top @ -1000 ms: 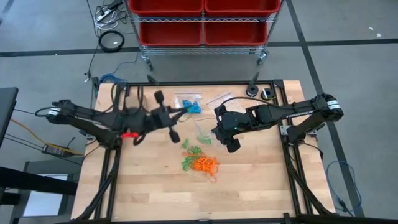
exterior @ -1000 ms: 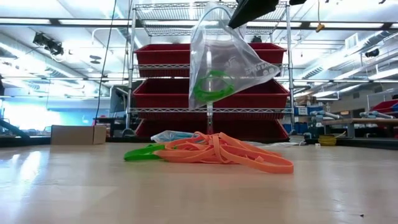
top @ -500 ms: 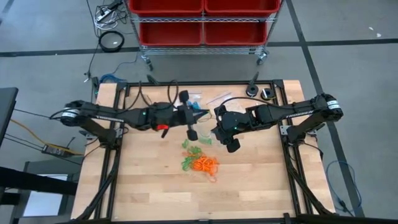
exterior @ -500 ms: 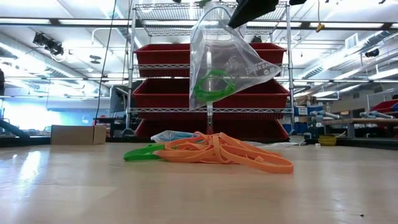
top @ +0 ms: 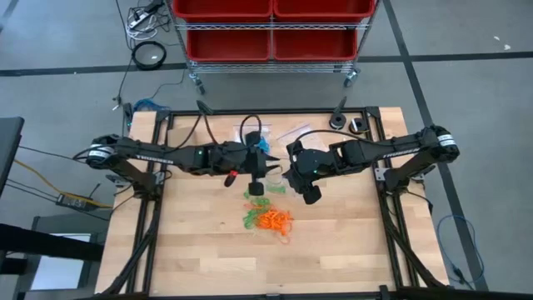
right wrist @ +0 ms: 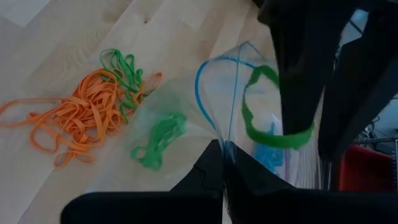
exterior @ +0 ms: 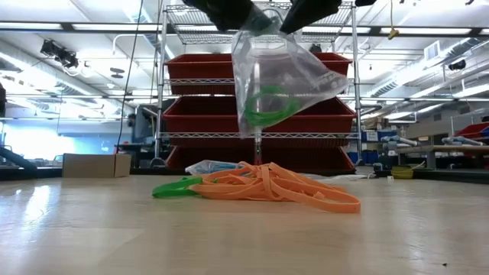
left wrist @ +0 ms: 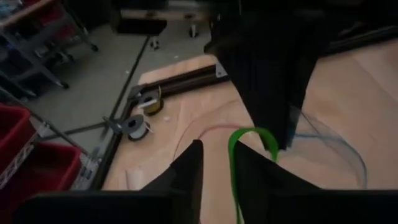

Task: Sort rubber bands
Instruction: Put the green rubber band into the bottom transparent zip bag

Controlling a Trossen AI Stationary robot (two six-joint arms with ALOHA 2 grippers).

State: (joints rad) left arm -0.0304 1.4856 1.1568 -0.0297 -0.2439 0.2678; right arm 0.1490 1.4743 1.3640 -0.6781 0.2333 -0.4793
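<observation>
The right gripper (right wrist: 225, 163) is pinched tight on the rim of a clear plastic zip bag (exterior: 279, 76), holding it up above the table. The left gripper (right wrist: 311, 93), jaws parted a little, hangs a green rubber band (right wrist: 273, 134) at the bag's mouth. More green bands (right wrist: 158, 140) sit inside; the orange and green pile (top: 268, 217) lies on the wooden table (top: 208, 250) below.

Left gripper (top: 257, 172) now over bag (exterior: 279, 76)

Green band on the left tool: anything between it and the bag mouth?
Nothing visible. The green band hangs at the open mouth of the clear zip bag, which the right tool pinches by its rim.
</observation>
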